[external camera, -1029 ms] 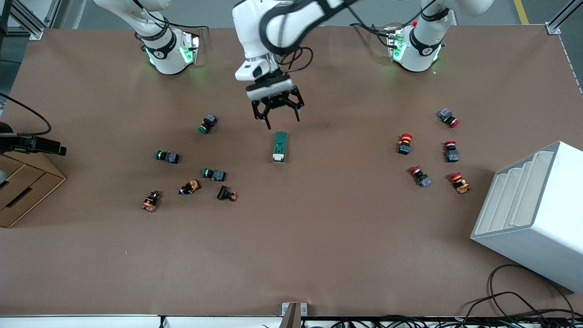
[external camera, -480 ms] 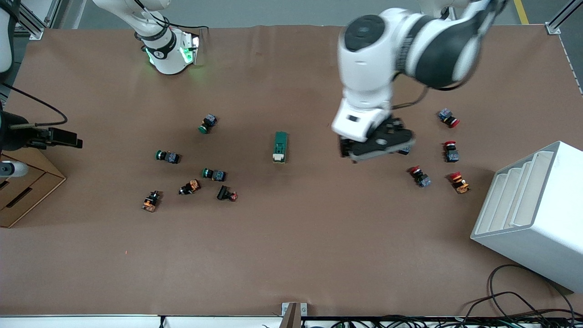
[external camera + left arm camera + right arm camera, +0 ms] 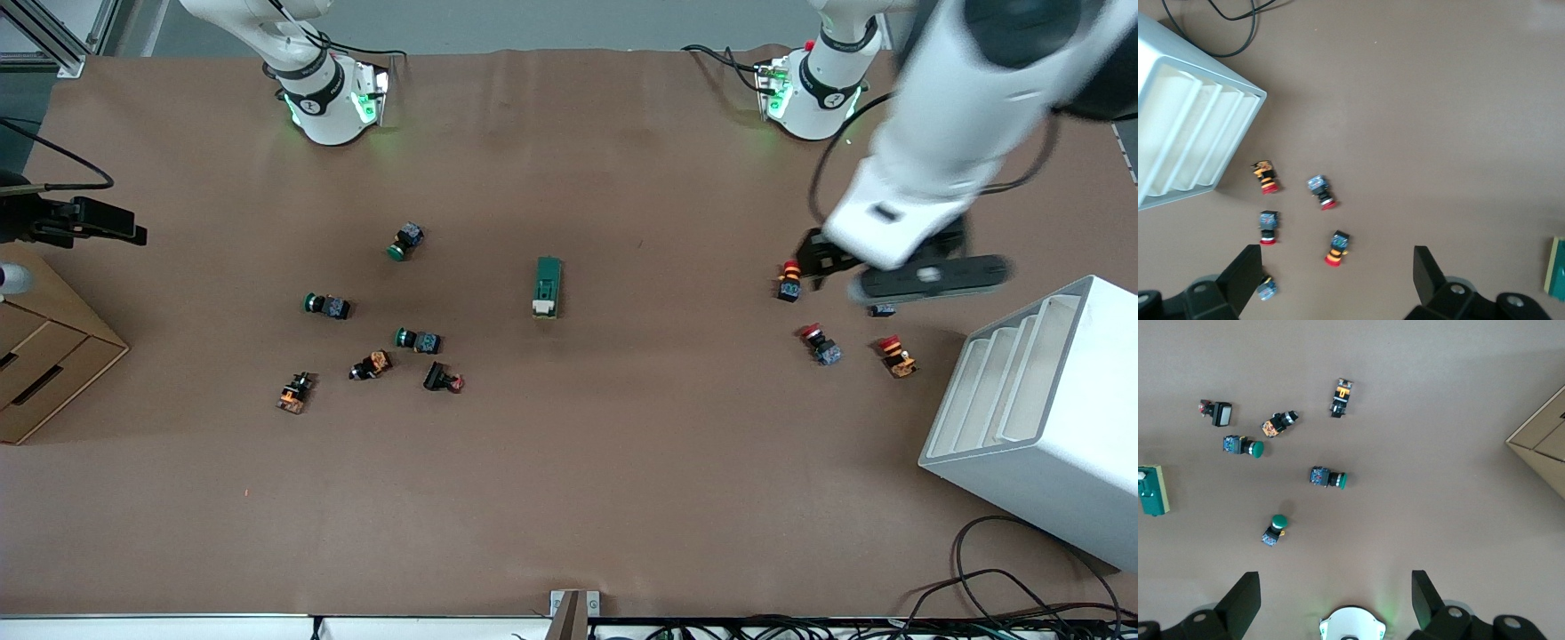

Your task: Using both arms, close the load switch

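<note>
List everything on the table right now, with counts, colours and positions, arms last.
load switch: one, dark green with cream-white lever end, mid-table, untouched.
green-capped push buttons: three, toward the right arm's end.
other small switches: three, orange or black, nearer the front camera than the green-capped ones.
red-capped push buttons: at least four visible, toward the left arm's end.
white slotted rack: one, at the left arm's end.
cardboard box: one, brown, at the right arm's end.
left gripper: fingers open, over the red-capped buttons.
right gripper: fingers open, raised near its own base.
</note>
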`<state>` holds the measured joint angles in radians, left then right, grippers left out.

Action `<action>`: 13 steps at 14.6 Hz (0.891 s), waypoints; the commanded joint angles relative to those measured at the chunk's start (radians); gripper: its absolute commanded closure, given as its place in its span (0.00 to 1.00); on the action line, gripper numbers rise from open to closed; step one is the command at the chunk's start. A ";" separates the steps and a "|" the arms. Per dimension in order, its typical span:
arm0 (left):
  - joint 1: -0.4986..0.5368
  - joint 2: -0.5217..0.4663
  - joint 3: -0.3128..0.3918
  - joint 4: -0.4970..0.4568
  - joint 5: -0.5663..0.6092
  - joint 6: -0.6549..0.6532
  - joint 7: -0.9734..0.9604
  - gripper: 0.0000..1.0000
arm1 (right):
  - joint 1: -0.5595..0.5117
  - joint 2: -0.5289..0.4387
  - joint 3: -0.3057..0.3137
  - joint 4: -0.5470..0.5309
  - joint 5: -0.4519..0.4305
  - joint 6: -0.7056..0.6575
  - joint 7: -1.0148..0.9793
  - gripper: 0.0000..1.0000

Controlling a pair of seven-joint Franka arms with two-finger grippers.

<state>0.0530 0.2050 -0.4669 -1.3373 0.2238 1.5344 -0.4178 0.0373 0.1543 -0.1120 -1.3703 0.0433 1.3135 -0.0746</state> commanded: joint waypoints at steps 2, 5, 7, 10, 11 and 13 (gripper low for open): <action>-0.090 -0.176 0.293 -0.144 -0.193 -0.011 0.300 0.00 | 0.013 -0.059 0.003 -0.049 -0.046 0.035 0.001 0.00; -0.091 -0.269 0.335 -0.262 -0.210 -0.019 0.333 0.00 | -0.020 -0.079 0.038 -0.059 -0.066 0.033 0.002 0.00; -0.087 -0.320 0.338 -0.318 -0.211 -0.017 0.333 0.00 | -0.049 -0.117 0.069 -0.099 -0.066 0.039 0.002 0.00; -0.081 -0.381 0.347 -0.352 -0.211 -0.026 0.346 0.00 | -0.054 -0.200 0.081 -0.186 -0.066 0.078 0.004 0.00; -0.084 -0.384 0.373 -0.344 -0.215 -0.040 0.350 0.00 | -0.053 -0.220 0.081 -0.206 -0.065 0.081 0.004 0.00; -0.082 -0.394 0.384 -0.344 -0.224 -0.048 0.356 0.00 | -0.053 -0.242 0.080 -0.216 -0.060 0.075 0.004 0.00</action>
<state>-0.0260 -0.1542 -0.1082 -1.6549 0.0214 1.4931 -0.0823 0.0028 -0.0160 -0.0534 -1.5085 -0.0046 1.3633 -0.0746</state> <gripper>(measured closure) 0.000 0.000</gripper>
